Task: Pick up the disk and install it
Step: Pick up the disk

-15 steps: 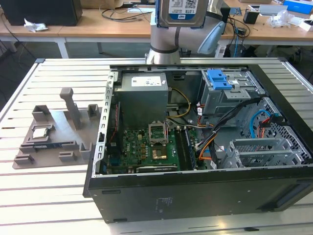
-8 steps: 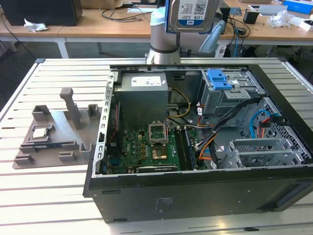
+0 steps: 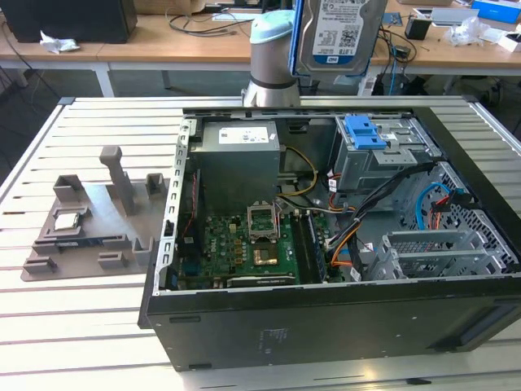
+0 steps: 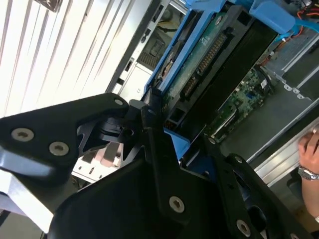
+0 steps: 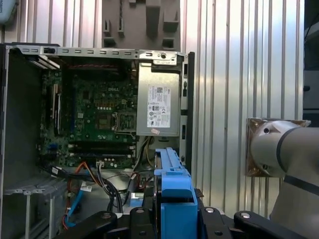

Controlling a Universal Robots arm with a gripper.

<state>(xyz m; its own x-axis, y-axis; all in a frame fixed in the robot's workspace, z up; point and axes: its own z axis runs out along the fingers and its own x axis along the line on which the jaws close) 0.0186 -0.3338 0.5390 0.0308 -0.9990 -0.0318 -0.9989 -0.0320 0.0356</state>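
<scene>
I have the disk (image 3: 342, 34) up in the air, upright, above the far edge of the open computer case (image 3: 326, 309) and just beside the arm's grey column (image 3: 273, 57) on the exterior view's right. Its silver face carries a white label with barcodes and a blue band along the lower edge. A blue rail runs down its side.

In the second wrist view the gripper (image 4: 172, 129) is clenched on the disk (image 4: 209, 55), whose green circuit-board underside and connector row show between the blue rails. The first wrist view looks down the blue rail (image 5: 172, 194) into the case. There, the power supply (image 5: 157, 102) wears a white printed sticker. A person's hand (image 4: 311, 149) rests at the table's edge.
</scene>
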